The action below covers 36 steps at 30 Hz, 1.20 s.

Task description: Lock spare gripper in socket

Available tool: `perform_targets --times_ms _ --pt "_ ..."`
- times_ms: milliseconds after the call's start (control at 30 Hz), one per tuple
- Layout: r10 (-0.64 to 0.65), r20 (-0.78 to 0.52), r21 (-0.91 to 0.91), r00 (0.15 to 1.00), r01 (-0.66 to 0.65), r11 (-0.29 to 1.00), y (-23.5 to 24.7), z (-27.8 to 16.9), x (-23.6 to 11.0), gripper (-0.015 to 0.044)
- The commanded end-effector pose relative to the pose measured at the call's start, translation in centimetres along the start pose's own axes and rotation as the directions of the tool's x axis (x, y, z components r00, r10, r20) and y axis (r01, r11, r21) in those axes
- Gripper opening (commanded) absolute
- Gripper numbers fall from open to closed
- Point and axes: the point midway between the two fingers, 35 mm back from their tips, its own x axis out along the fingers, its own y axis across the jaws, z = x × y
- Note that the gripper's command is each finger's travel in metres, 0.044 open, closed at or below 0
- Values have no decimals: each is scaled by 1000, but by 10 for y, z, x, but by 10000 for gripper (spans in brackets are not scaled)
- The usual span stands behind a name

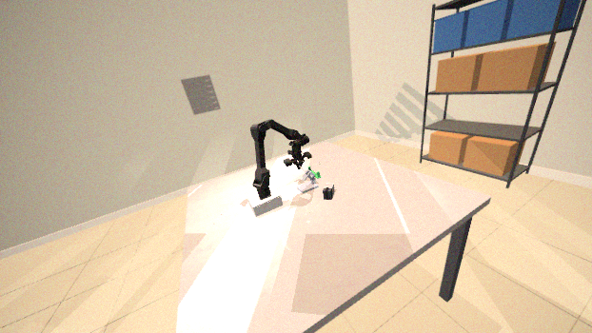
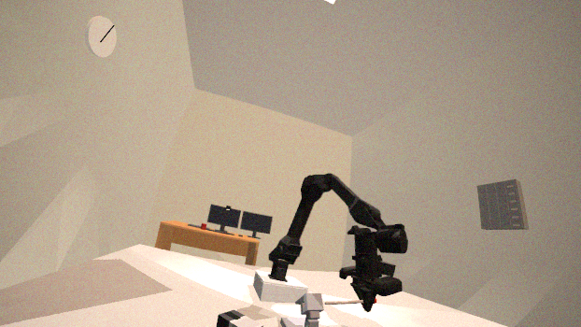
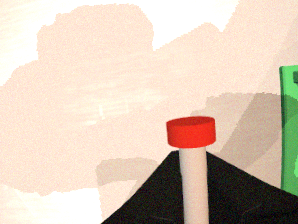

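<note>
My gripper (image 1: 298, 165) (image 2: 368, 304) is shut on the lock pin (image 3: 194, 189), a white shaft with a red cap (image 3: 190, 131) (image 2: 375, 300). It holds the pin in the air above the table, its far end still in the mount's socket. The grey mount (image 1: 311, 181) (image 2: 311, 305) with its socket stands just below and beside the gripper; a green part (image 1: 314, 173) (image 3: 289, 129) shows on it. The black spare gripper (image 1: 328, 192) stands on the table a little to the right of the mount, apart from it.
The arm's base stands on a grey block (image 1: 267, 205) (image 2: 280, 290) left of the mount. A shelf rack with boxes (image 1: 490, 90) stands far off to the right. A desk with monitors (image 2: 210, 238) stands far behind the table.
</note>
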Motion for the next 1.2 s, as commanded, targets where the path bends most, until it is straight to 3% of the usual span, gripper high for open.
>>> perform_targets --times_ms 0,1167 --pt "0 -6 3 1000 0 1000 0 3 0 0" --pt "9 -8 6 1000 -9 1000 1 18 -19 0"
